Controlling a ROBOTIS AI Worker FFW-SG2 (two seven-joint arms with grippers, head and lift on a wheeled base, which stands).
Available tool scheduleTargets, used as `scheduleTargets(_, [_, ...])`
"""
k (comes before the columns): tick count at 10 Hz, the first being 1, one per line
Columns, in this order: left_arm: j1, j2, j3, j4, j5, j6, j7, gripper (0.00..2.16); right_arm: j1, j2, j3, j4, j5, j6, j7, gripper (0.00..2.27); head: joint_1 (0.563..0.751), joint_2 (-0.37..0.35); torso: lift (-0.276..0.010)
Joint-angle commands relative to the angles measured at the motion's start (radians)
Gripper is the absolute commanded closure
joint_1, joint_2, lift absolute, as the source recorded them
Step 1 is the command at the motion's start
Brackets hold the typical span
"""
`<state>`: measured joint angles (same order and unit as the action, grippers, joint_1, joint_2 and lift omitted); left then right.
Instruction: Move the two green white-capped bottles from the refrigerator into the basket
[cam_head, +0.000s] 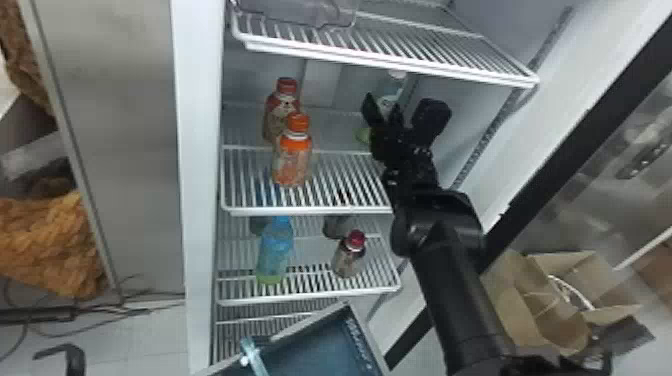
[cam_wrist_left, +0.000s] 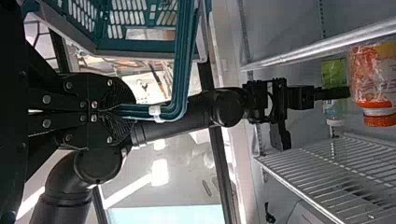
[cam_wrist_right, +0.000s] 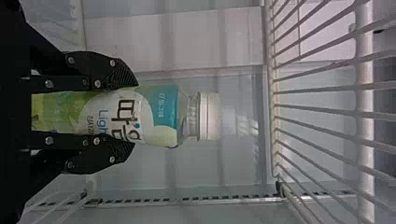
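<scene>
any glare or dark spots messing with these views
left wrist view: bright white light strips beyond the robot's arms; head view: the right gripper reads nearly black against the pale refrigerator, so its detail is hard to pick out; right wrist view: faint glints on the wall behind the green white-capped bottle, none hiding its label

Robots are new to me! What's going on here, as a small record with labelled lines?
Right gripper: closed on a green white-capped bottle
That bottle: inside the refrigerator, not yet basketed
Left gripper: closed on the handle of the basket
Basket's place: before the refrigerator
Upper bottles: orange-capped bottle in front of red-capped bottle
Next shelf down: blue-capped bottle left, dark-red-capped bottle right
</scene>
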<state>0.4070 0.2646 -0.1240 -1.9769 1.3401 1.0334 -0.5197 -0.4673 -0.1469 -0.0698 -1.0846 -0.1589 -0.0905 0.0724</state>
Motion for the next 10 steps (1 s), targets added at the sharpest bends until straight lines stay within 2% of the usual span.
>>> scheduleTargets(1, [0.003, 0.001, 0.002, 0.000, 0.000, 0.000, 0.000, 1.21, 0.023, 0.001, 0.002, -0.043, 0.031, 0.005, -0.011, 0.90, 0.695, -0.350, -0.004])
scheduleTargets(3, [0.008, 0.001, 0.006, 0.000, 0.000, 0.000, 0.000, 1.21, 0.082, 0.006, -0.004, -0.129, 0.037, 0.041, -0.026, 0.90, 0.695, -0.350, -0.004])
scheduleTargets(5, [0.013, 0.001, 0.008, 0.000, 0.000, 0.000, 0.000, 1.21, 0.148, 0.007, -0.004, -0.262, 0.093, 0.093, -0.026, 0.90, 0.695, -0.350, -0.004])
scheduleTargets(10, [0.013, 0.004, 0.006, 0.000, -0.002, 0.010, 0.000, 1.21, 0.352, 0.010, -0.048, -0.524, 0.057, 0.184, -0.010, 0.90, 0.695, -0.350, -0.004])
